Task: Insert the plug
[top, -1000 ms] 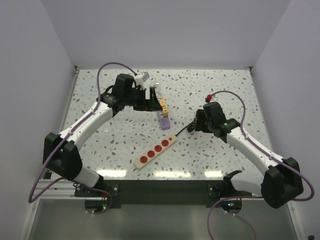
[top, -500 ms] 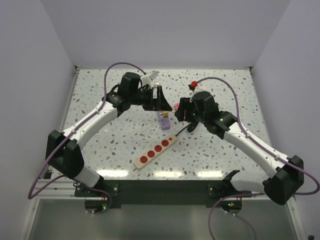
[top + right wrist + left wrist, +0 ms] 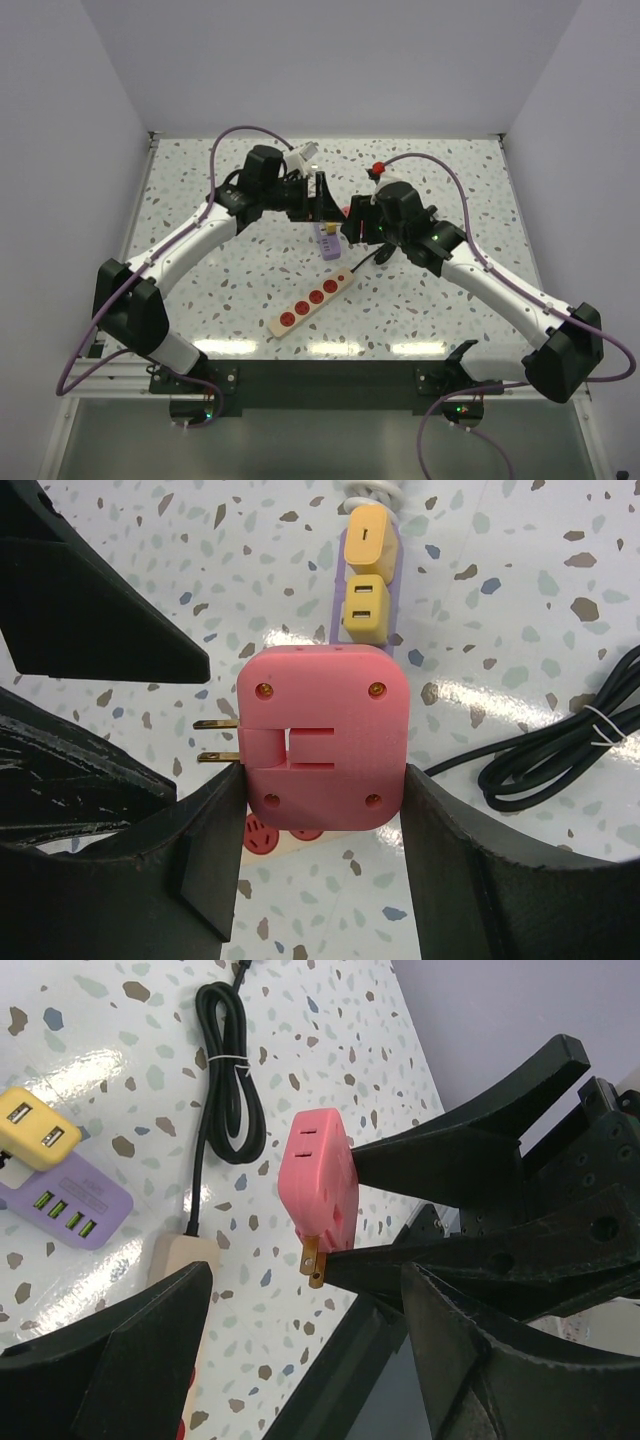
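Observation:
The pink plug (image 3: 322, 735) is a flat square block with two brass prongs (image 3: 218, 740) pointing left. My right gripper (image 3: 320, 785) is shut on its two sides and holds it in the air. Below it lies the beige power strip (image 3: 312, 302) with red sockets (image 3: 262, 835). My left gripper (image 3: 305, 1360) is open with nothing between its fingers. The plug (image 3: 320, 1185) hangs just beyond its fingertips, prongs (image 3: 313, 1260) toward them. From above, the left gripper (image 3: 324, 200) and the right gripper (image 3: 350, 222) nearly meet over the strip's far end.
A purple USB hub (image 3: 335, 600) carrying yellow adapters (image 3: 366, 575) lies behind the plug. A coiled black cable (image 3: 226, 1090) runs from the power strip's end (image 3: 186, 1253). White walls enclose the speckled table (image 3: 440, 310).
My right arm has swung left with the pink plug, up to the left gripper. The left arm shifted a little right and its jaws narrowed slightly.

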{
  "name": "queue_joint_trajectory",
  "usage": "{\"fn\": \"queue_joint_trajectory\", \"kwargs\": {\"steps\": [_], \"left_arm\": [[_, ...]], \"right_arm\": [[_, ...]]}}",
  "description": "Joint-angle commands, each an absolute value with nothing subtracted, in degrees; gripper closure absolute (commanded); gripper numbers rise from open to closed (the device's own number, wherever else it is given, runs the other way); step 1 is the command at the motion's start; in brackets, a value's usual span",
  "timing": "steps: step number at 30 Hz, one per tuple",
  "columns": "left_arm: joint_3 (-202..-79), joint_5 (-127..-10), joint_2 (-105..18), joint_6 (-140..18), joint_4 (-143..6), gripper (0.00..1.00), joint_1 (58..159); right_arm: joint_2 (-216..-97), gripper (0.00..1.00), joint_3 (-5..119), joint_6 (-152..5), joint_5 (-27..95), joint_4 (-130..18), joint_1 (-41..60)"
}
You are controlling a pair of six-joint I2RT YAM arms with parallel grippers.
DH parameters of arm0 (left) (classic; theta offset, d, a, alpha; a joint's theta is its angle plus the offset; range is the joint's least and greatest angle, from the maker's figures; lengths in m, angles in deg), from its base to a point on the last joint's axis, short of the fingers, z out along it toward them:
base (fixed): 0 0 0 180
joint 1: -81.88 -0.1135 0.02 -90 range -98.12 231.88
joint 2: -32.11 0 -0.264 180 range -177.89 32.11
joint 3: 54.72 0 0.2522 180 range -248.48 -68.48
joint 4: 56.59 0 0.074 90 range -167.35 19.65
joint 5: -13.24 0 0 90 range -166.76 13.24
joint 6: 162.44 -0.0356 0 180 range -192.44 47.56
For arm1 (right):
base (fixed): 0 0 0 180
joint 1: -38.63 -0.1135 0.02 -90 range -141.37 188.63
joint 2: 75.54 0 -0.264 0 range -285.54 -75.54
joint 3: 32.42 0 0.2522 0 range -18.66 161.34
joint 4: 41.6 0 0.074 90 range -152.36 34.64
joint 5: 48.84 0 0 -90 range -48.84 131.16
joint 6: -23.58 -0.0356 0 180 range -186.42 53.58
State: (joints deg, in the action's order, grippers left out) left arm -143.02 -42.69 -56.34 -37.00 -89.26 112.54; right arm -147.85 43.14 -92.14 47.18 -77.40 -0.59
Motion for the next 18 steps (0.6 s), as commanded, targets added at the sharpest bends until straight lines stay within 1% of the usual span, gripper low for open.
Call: {"fn": "queue_joint_trajectory", "kwargs": {"steps": [1,13,16,18], "left_arm": [[-143.63,-44.06,-56.49,-35.44,-84.95,0.19,112.91],[-143.45,-46.43,-57.01,-33.86,-83.62,0.21,113.0],[-143.01,-46.0,-56.84,-33.77,-83.71,0.27,113.17],[-142.66,-45.21,-56.75,-33.86,-83.62,0.33,113.17]], "right_arm": [[-146.38,1.0,45.59,-92.61,44.94,-72.85,-1.71],[-145.33,1.0,45.41,-93.14,43.54,-71.8,-1.88],[-145.85,1.0,46.11,-93.32,44.15,-72.23,-1.97],[-146.03,1.0,46.29,-93.23,45.03,-72.23,-1.97]]}}
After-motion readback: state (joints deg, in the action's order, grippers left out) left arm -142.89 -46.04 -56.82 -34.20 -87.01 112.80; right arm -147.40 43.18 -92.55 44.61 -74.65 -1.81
